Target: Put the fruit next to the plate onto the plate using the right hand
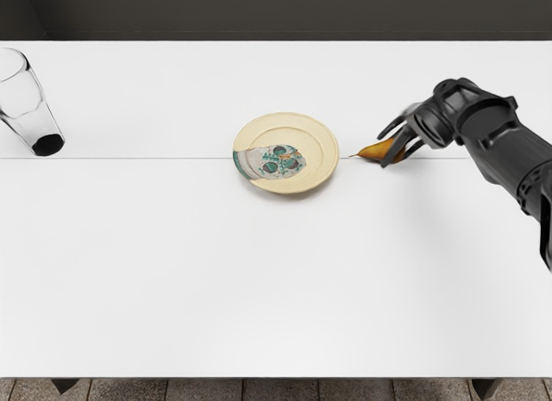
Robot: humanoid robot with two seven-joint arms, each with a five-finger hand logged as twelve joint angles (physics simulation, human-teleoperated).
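Note:
A yellow-orange fruit (374, 149) lies on the white table just right of the plate, its thin stem pointing left toward the plate. The cream plate (321, 142) with a green patterned centre sits mid-table. My right hand (394, 145), black, comes in from the right edge and sits over the fruit's right end. Its fingers (387, 128) are spread, some above the fruit and some below, and they hide that end. The fruit rests on the table. The left arm does not show.
A clear drinking glass (26, 103) with a dark base leans at the far left of the table. A thin seam (129, 158) runs across the table at the plate's level. A dark wall lies behind the table's far edge.

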